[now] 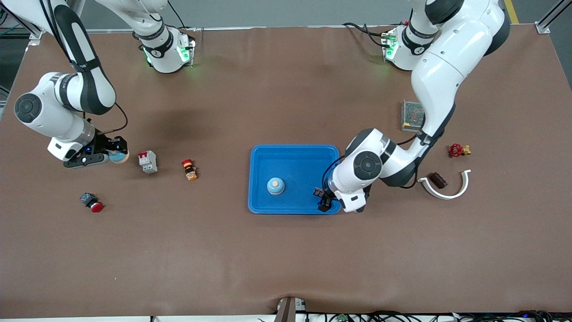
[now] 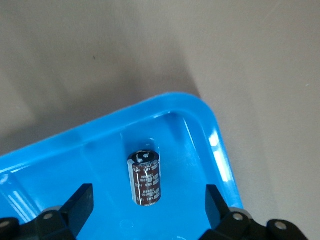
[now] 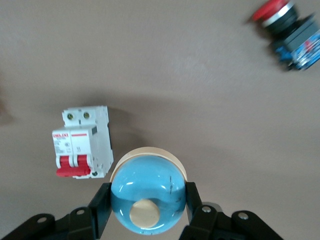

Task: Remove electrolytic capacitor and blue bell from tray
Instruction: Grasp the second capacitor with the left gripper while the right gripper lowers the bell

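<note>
A dark brown capacitor (image 2: 146, 178) lies on its side in the blue tray (image 1: 295, 156), in the corner nearer the front camera toward the left arm's end. My left gripper (image 1: 322, 199) hovers over that corner, open and empty, with its fingers (image 2: 80, 204) wide on either side of the capacitor. A blue bell with a cream button (image 1: 275, 186) stands in the tray. My right gripper (image 1: 115, 154) is shut on a second blue bell (image 3: 148, 194) at the right arm's end of the table.
A white and red circuit breaker (image 1: 148, 161) lies beside the held bell. An orange push button (image 1: 190, 169) and a red emergency button (image 1: 92, 202) lie nearby. A metal mesh box (image 1: 412, 115), a red valve (image 1: 457, 150) and a white curved piece (image 1: 447, 190) lie at the left arm's end.
</note>
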{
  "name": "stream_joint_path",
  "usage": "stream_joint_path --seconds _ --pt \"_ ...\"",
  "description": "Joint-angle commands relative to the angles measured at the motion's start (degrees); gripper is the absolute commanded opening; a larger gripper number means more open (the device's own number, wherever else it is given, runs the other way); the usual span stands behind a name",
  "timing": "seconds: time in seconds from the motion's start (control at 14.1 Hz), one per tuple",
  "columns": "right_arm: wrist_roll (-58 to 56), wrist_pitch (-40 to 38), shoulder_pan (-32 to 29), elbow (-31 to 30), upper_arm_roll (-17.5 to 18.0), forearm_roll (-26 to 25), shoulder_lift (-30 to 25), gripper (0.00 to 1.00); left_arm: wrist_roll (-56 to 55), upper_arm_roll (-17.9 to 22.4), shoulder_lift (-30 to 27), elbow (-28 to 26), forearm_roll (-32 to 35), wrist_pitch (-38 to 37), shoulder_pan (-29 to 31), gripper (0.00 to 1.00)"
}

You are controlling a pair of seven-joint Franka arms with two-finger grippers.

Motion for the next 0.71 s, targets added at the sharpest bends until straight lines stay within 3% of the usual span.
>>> stream_joint_path --seconds 0.0,0.21,0.57,0.64 --pt "-0.7 4.03 -1.66 -2.84 1.02 -0.79 0.79 0.0 -1.29 1.73 1.23 1.38 -0.38 1.09 -2.18 0.88" --pt "-0.7 10.45 -1.93 -6.97 1.02 -0.79 1.41 0.0 -1.2 1.82 2.45 1.38 -0.03 1.18 -2.36 0.74" --pt "-5.61 11.34 -5.7 -7.77 1.02 -0.79 2.55 0.0 -1.2 2.08 3.25 1.29 0.06 1.79 -2.71 0.66" --pt "-6.23 11.78 -6.32 -7.77 1.02 -0.79 3.16 0.0 -1.2 2.08 3.16 1.29 -0.2 1.88 -2.71 0.58"
